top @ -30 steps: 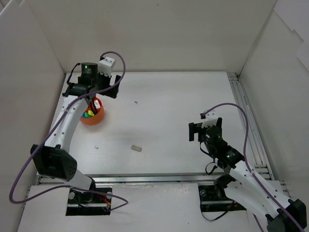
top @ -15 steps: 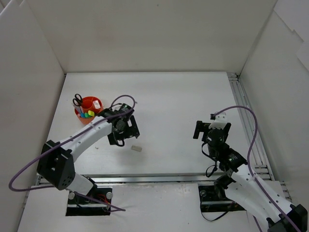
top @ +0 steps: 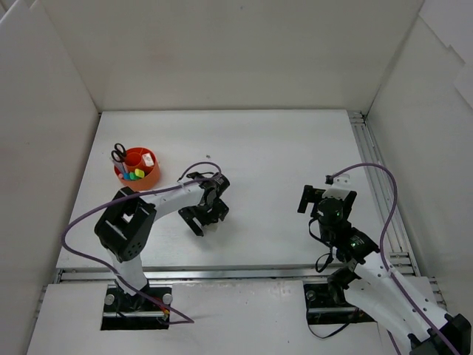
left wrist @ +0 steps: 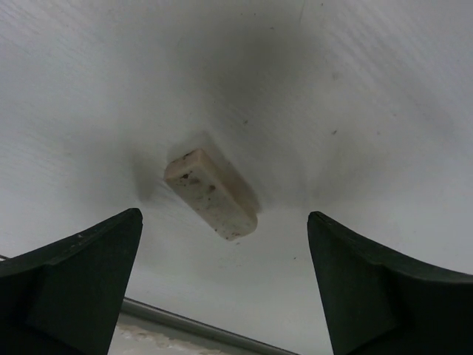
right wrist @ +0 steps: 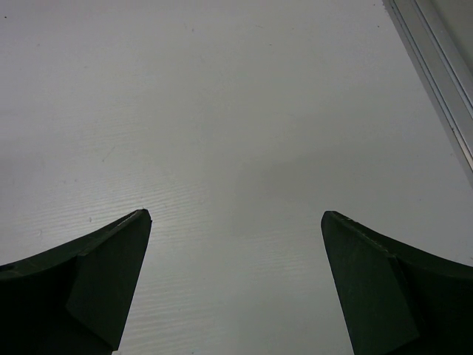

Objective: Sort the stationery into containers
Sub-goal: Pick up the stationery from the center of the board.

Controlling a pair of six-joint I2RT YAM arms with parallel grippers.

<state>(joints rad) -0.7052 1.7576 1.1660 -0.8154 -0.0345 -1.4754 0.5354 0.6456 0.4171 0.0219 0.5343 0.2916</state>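
Broadly, the white worktop [top: 281,148] fills the scene, closed in by pale walls on three sides, with a metal rail [top: 373,177] along its right edge.

Next in size, the left arm [top: 159,201] reaches across from its base toward the middle of the near half, bent low over the surface. Its end effector [top: 207,220] points down at the worktop with the fingers spread wide; the left wrist view shows one dark finger [left wrist: 74,274] at each side and nothing gripped between them.

The right arm [top: 369,270] sits folded near its own base on the right side. Its end effector [right wrist: 236,214] also stands wide, the two black fingers well apart over bare worktop, holding nothing.

Well to the left, near the left wall, stands the round orange-red holder [top: 150,176], upright. Black-handled scissors [top: 118,155] stick up from its rear left part, and highlighters [top: 133,175] with green, yellow and blue ends stand in its front part.

Between the left fingers lies a small beige eraser [left wrist: 211,194], flat on the worktop, set at a slant and speckled with dark marks. It touches neither finger.

Smallest, a tiny grey-white piece [top: 208,157] lies alone on the worktop, beyond the left end effector.
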